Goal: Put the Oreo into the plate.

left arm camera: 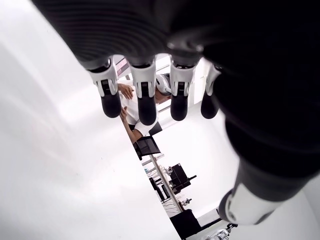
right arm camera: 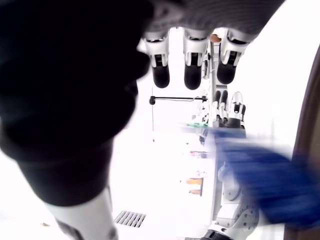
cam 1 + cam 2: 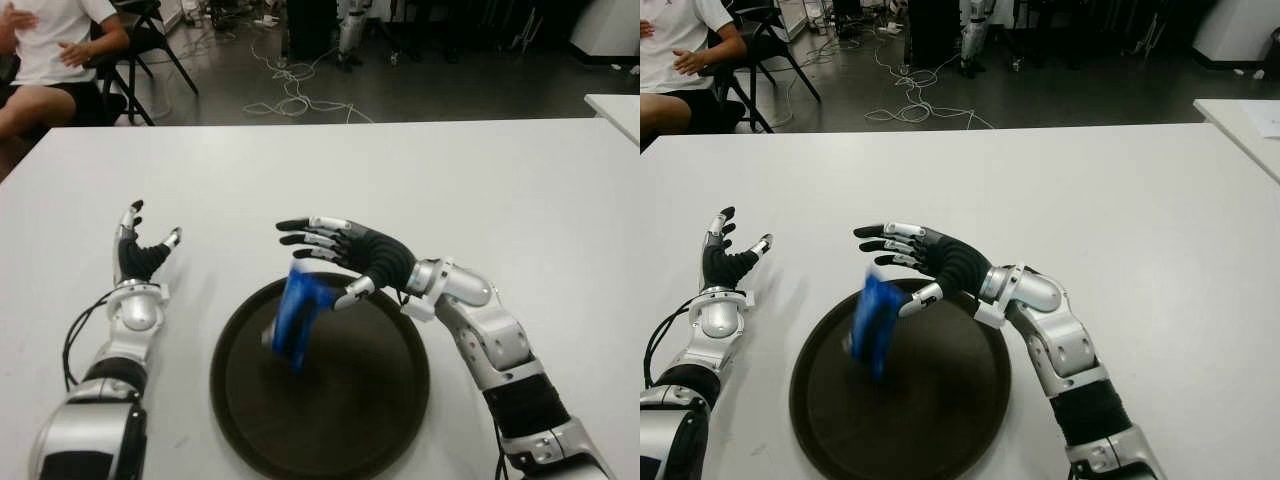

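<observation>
left eye view shows the right hand (image 3: 335,258) held over the far rim of the dark round plate (image 3: 385,415), its fingers (image 3: 312,225) stretched out flat and spread, gripping nothing. just below the thumb, the blue oreo pack (image 3: 299,317) is blurred and tilted on end above the plate's left half — it looks to be dropping free of the hand, not yet lying flat. the right wrist view agrees: straight fingers, and a smeared blue pack apart from them next to the plate's brown rim.

the left hand (image 3: 140,252) shows to the left of the plate, well apart from it, fingers loosely spread upward and holding nothing; whether it touches the white table (image 3: 520,200) i cannot tell. a person sits on a chair beyond the table's far left corner.

judging from this, the release is the step in hand and the task is nearly done. the risk lies in the landing: the pack is coming down edge-first toward the left side of the plate, so it could tip or bounce over the low rim onto the table. the thumb is still close to the pack — a careless pull-back could clip it and knock it sideways. lifting the hand straight up and away would be the safer exit.
</observation>
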